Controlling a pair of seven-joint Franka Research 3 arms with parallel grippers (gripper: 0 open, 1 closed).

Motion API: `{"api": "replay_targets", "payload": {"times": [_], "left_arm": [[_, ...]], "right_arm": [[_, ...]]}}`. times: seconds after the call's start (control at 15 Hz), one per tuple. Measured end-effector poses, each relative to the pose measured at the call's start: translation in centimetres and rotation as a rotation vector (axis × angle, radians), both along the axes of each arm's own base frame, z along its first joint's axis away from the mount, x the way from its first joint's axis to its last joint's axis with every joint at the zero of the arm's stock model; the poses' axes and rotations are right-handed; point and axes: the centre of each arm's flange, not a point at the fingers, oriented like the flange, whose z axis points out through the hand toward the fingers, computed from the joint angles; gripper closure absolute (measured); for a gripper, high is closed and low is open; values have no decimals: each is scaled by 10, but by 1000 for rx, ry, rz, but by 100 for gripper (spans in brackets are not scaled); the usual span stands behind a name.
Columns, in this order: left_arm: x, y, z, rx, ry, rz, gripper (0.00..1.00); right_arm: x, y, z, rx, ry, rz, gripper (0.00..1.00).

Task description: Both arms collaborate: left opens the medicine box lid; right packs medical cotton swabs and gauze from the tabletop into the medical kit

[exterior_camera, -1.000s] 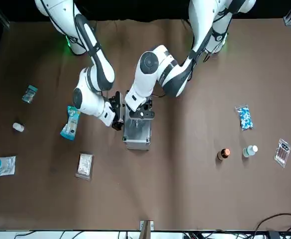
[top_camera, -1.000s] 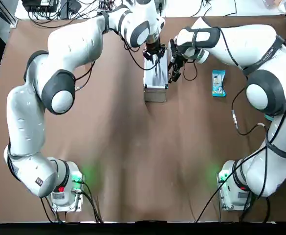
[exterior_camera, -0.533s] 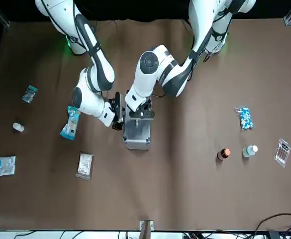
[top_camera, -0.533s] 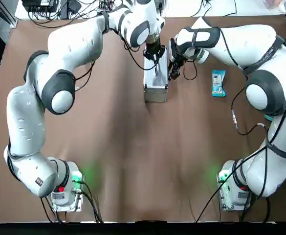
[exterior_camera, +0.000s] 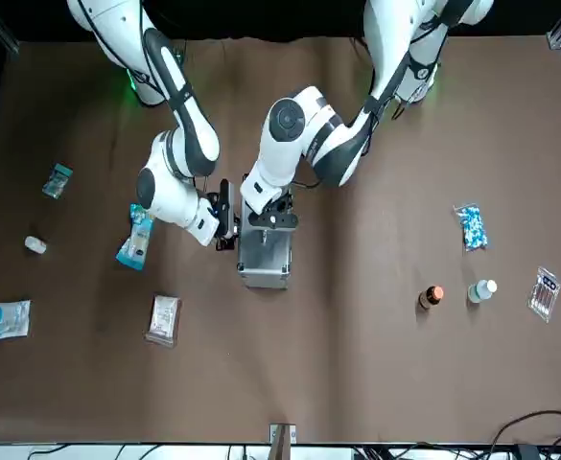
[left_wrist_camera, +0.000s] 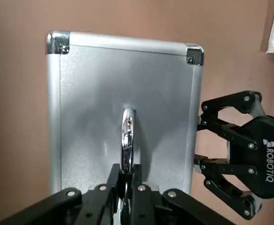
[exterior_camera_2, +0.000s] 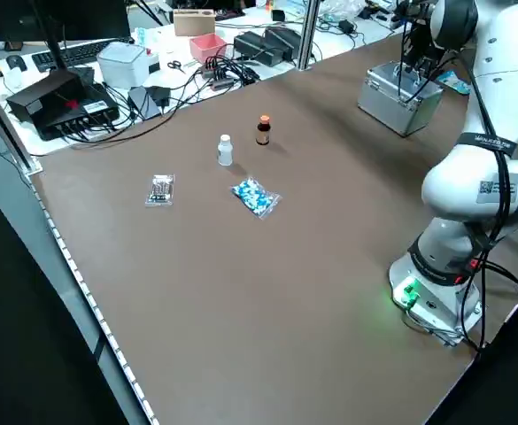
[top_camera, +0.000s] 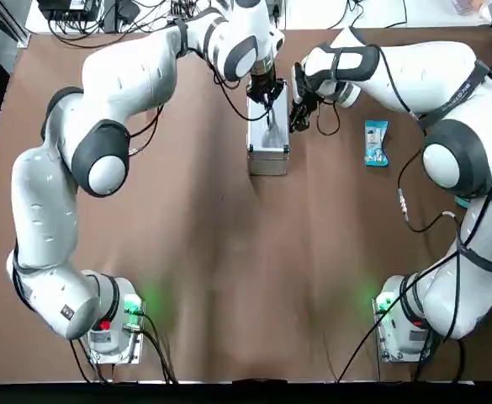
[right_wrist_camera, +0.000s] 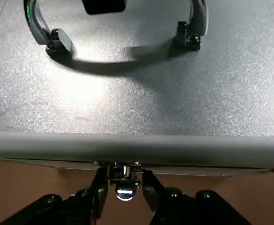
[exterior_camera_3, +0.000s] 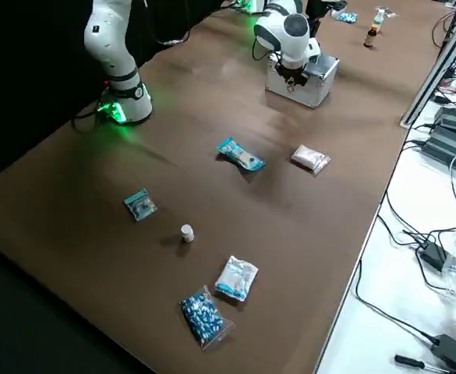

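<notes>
The left claw (left_wrist_camera: 126, 170) pinches the handle (left_wrist_camera: 128, 136), the right claw (right_wrist_camera: 124, 176) is spread around the latch (right_wrist_camera: 125, 183), and opening the closed kit (exterior_camera: 264, 257) and packing swabs (exterior_camera: 135, 241) and gauze (exterior_camera: 163, 320) (both on the bench (exterior_camera: 251, 383)) are left.

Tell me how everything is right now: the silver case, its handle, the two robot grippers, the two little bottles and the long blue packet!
Silver case: lid shut
Handle: raised, held
Left gripper: closed on the handle
Right gripper: open, around the front latch
Brown bottle: upright, capped
White bottle: upright, capped
Long blue packet: lying on the tabletop
</notes>
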Motion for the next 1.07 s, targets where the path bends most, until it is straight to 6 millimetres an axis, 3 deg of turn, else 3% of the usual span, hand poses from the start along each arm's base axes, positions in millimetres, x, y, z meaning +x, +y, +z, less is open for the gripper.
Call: {"api": "replay_targets", "payload": {"times": [0.2,0.47,1.07], "left_arm": [[1,1,2,8,5,0,87],[4,11,23,41,20,1,87],[7,33,45,116,32,4,87]], "right_arm": [[-1,0,-1,0,5,5,66],[-1,0,-1,0,4,7,67],[-1,-1,-1,0,5,8,68]]}}
